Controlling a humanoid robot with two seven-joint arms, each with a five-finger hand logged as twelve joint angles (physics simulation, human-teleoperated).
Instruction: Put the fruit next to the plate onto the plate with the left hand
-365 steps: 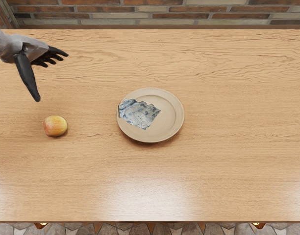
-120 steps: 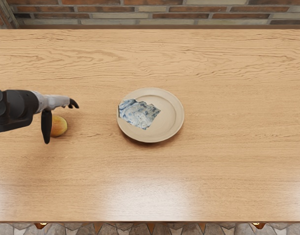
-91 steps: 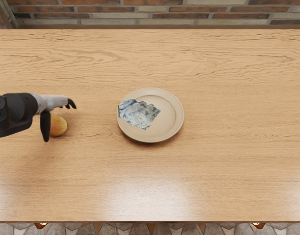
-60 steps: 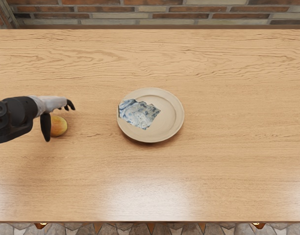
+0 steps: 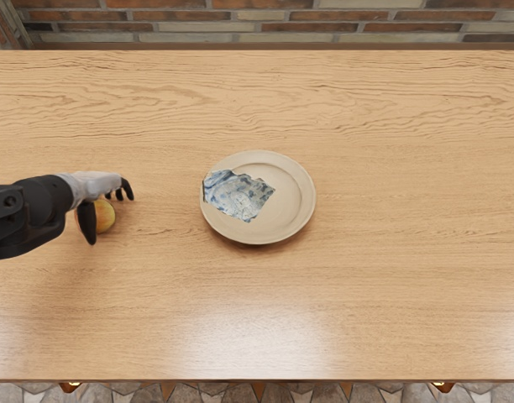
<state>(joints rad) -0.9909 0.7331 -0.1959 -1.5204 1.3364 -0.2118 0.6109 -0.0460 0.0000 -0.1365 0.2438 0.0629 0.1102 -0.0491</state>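
Your left robot hand (image 5: 96, 200) is over the apple (image 5: 105, 216), which lies on the surface (image 5: 366, 277) well to the left of the plate (image 5: 304, 201). You cannot tell whether the hand is clamped on the fruit. A blue-grey patch (image 5: 238, 195) lies in the plate.

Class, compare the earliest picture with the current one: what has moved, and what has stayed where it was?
The left hand came from the far left corner down to the apple, partly covering it; whether it grips cannot be seen. The apple and plate have not moved.
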